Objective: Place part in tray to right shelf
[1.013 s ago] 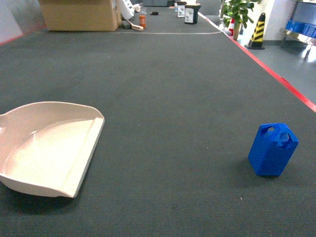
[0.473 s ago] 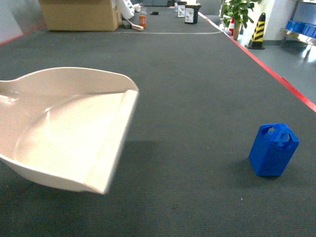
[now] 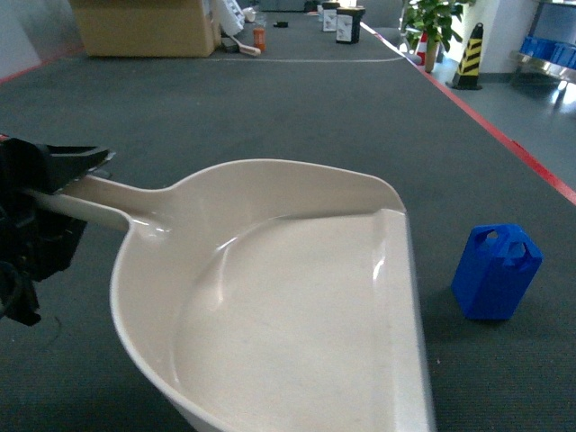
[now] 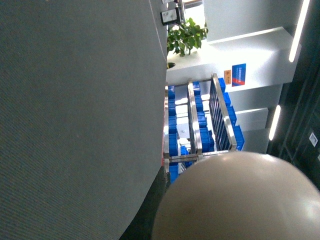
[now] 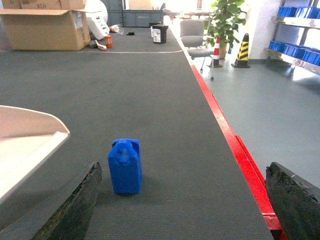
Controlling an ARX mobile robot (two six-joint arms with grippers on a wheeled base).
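The part [image 3: 497, 272] stands upright near the surface's [image 3: 297, 117] right edge; it looks rigid and light, best pinched across its flat sides. The left tool [image 3: 56, 180] is clamped on the tray's [image 3: 297, 324] handle, and the right tool [image 5: 185, 200] is spread wide.

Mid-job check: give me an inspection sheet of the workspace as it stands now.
Surface: dark grey mat, red edge strip on the right.
Job's things: tray lifted, held by its handle; part upright on the mat, right of the tray, not touching it; right shelf beyond the mat edge in the left wrist view.
Clutter: cardboard box, small containers at the far end.
Grippers: left gripper shut on the tray handle; right gripper open, empty, part ahead of it.
Cables: a black one hanging by the left gripper.
Surroundings: plant, striped cone, blue crates.
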